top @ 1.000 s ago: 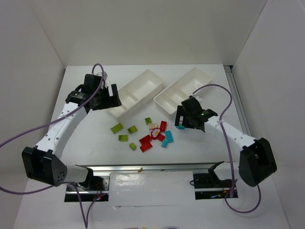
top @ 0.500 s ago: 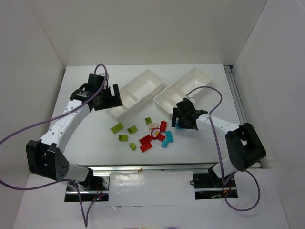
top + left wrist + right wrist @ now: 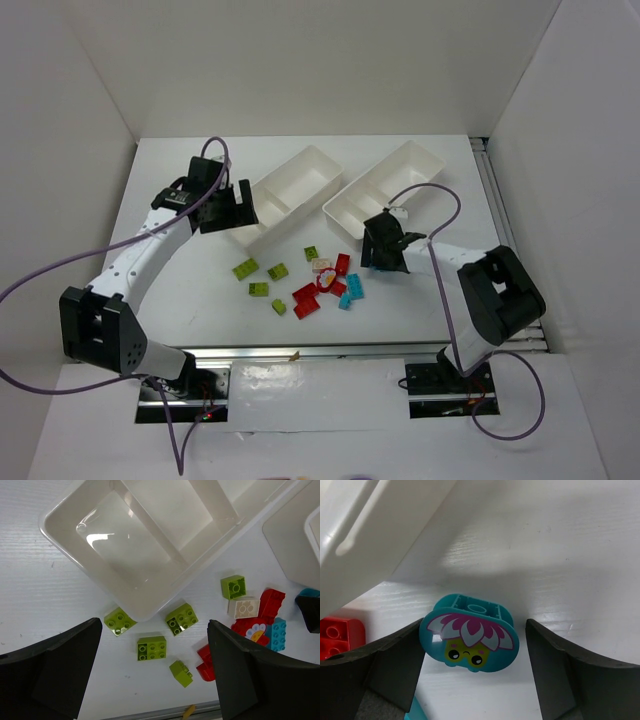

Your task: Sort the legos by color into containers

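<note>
My right gripper (image 3: 379,250) is low on the table beside the near end of the right white tray (image 3: 352,203). In the right wrist view it (image 3: 475,642) is open, with a cyan lego (image 3: 469,637) printed with a flower face lying between its fingers, against the left one. My left gripper (image 3: 226,206) is open and empty, high over the near end of the left tray (image 3: 262,232). Below it (image 3: 155,647) lie lime green legos (image 3: 151,648). Both trays look empty where they show.
The loose pile sits mid-table: green legos (image 3: 259,289), a beige one (image 3: 322,265), red ones (image 3: 305,295) and cyan ones (image 3: 354,287). A red lego (image 3: 340,635) lies left of my right gripper. A metal rail (image 3: 300,350) runs along the table's near edge.
My right gripper has moved slightly left and down, with the cyan lego at its tip, its arm folding inward. My left gripper has shifted slightly right.
</note>
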